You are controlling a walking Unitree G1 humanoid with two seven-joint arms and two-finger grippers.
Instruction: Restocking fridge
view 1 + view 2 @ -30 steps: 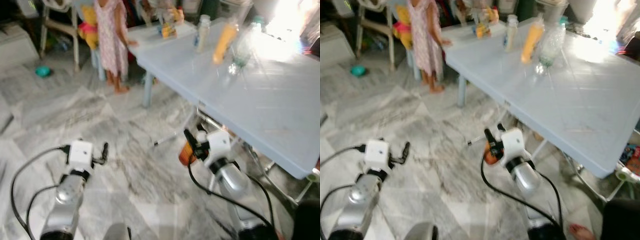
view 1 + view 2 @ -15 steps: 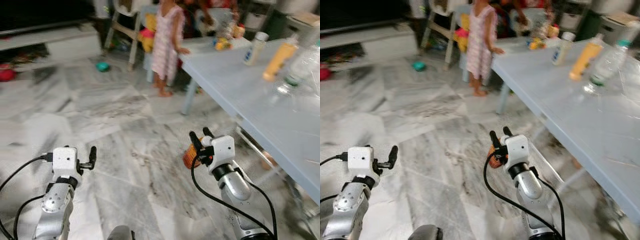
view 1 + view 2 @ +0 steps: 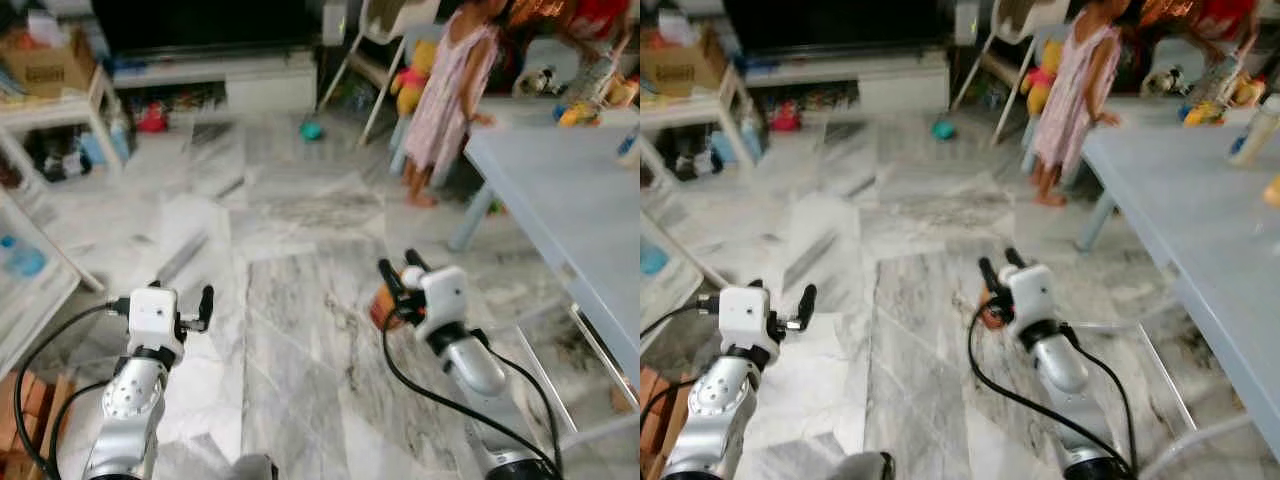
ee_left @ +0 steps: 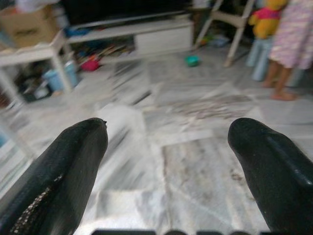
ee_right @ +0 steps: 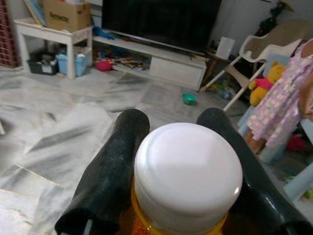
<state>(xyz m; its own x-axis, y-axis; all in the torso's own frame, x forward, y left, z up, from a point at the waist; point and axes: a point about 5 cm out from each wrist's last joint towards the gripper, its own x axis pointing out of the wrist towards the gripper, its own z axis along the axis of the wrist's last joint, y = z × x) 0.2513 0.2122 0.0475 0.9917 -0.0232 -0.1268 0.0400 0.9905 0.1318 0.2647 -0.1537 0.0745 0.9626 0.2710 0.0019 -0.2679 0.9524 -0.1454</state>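
While clamped in right claw (image 5: 171,196), white-capped orange jar (image 5: 188,176), left claw (image 4: 166,161) spread

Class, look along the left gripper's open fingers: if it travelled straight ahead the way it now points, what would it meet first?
Probably nothing nearby: between the left gripper's spread fingers lies marble floor, with a low white TV cabinet far ahead. Depth is uncertain.

Both eye views look forward and down from the robot's head over the grey-veined marble floor (image 3: 300,300), sharing the low white TV bench (image 3: 215,80) far ahead and the pale blue plastic table (image 3: 1200,190) on the right. The left wrist view looks low along its two black fingers (image 4: 63,171) toward that same bench. The right wrist view sits very close behind a white-capped orange jar (image 5: 188,171), facing the bench too.
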